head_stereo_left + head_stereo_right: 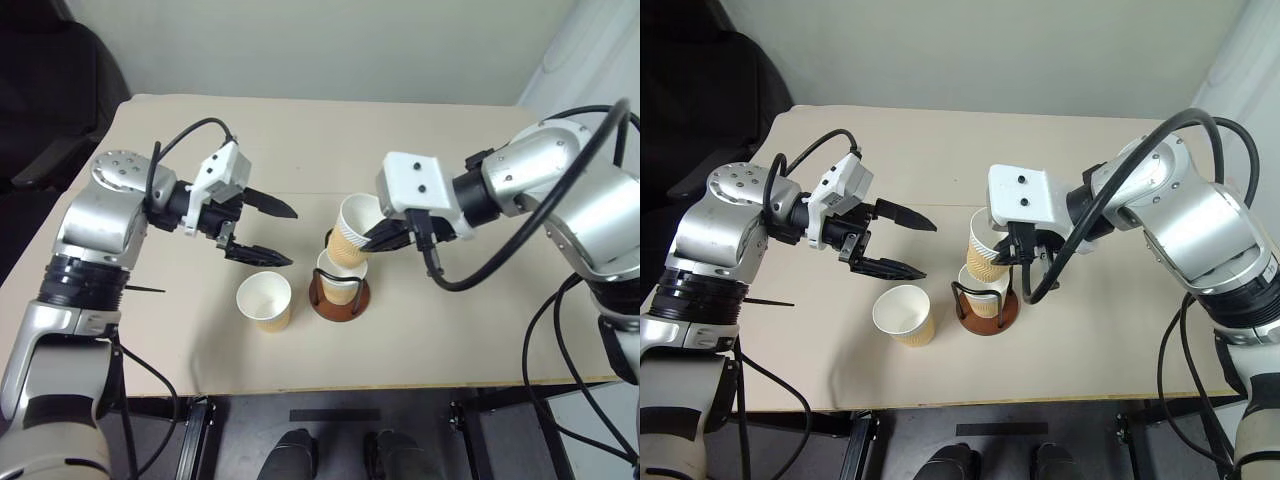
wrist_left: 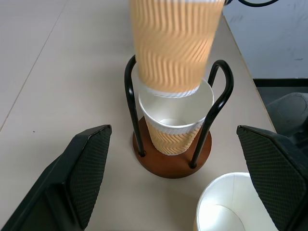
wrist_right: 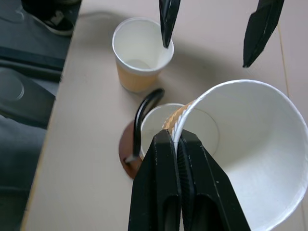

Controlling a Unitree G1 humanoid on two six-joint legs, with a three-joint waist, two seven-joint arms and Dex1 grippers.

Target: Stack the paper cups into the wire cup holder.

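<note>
Step in hand: lowering of held cup (image 1: 352, 232) into seated cup (image 1: 338, 274) inside wire cup holder (image 1: 340, 297).
Right hand (image 3: 177, 144): clenched on rim of held cup, one finger inside the wall, one outside (thin pinch, rim only).
Left hand (image 1: 262, 232): released, fingers spread wide, nothing between them; holder just beyond its fingertips.
Held cup position: tilted, base just above mouth of seated cup, just left of right hand, at its fingertips.
Advice: level the cup before descent; centre base between the wire loops; release only once nested (judgement, not observation).
Risk: tilted base catching seated rim or a wire loop; light holder liable to shift.
Third cup (image 1: 265, 300): upright on table (image 1: 300, 130), below left hand, just beside holder.
Materials: rippled tan paper walls, white smooth interiors, rolled rims; thin black wire; round reddish-brown base; matte beige table.
</note>
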